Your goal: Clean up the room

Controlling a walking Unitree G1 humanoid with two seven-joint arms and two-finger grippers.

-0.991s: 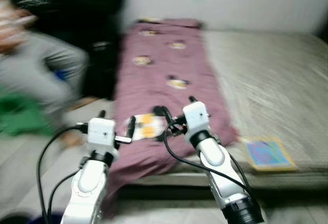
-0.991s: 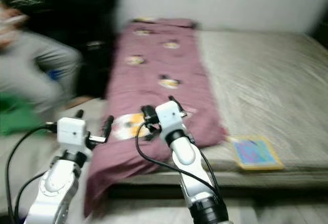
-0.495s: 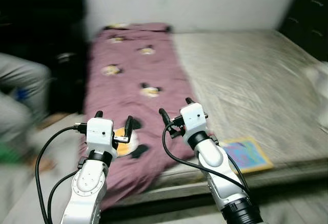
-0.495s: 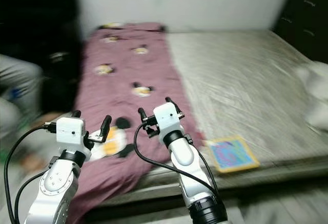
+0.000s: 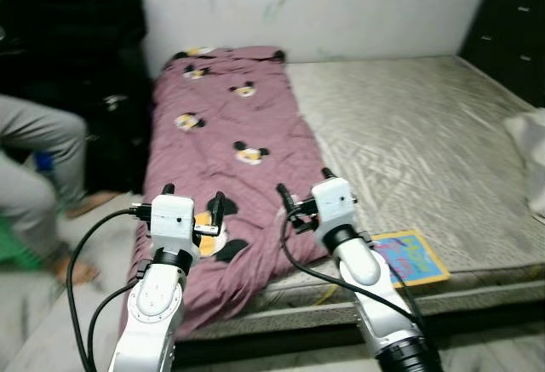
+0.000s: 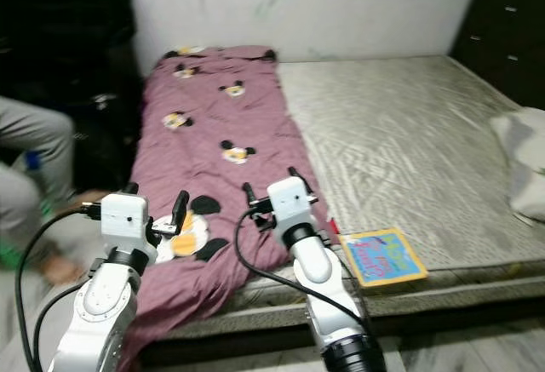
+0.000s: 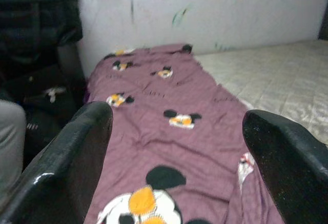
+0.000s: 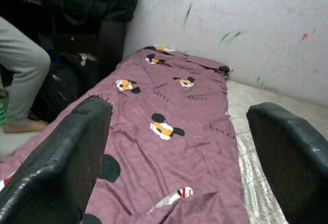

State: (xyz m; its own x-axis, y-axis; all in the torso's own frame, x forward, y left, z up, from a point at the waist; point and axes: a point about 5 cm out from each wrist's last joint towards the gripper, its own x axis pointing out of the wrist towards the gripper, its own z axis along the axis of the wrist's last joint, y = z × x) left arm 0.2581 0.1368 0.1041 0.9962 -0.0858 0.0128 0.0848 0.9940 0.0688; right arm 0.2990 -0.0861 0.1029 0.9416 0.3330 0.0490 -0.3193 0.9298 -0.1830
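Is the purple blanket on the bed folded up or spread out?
Spread out. The purple blanket lies flat along the left side of the mattress, from the wall to the near edge, where it hangs over.

Bare mattress (image 5: 409, 125) right: free room. Book (image 5: 410, 257) at near edge. Person's legs (image 5: 38, 159) block left.

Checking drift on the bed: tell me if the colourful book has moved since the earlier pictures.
No. The book lies at the mattress front edge, beside the maroon blanket, as before; the camera shifted.
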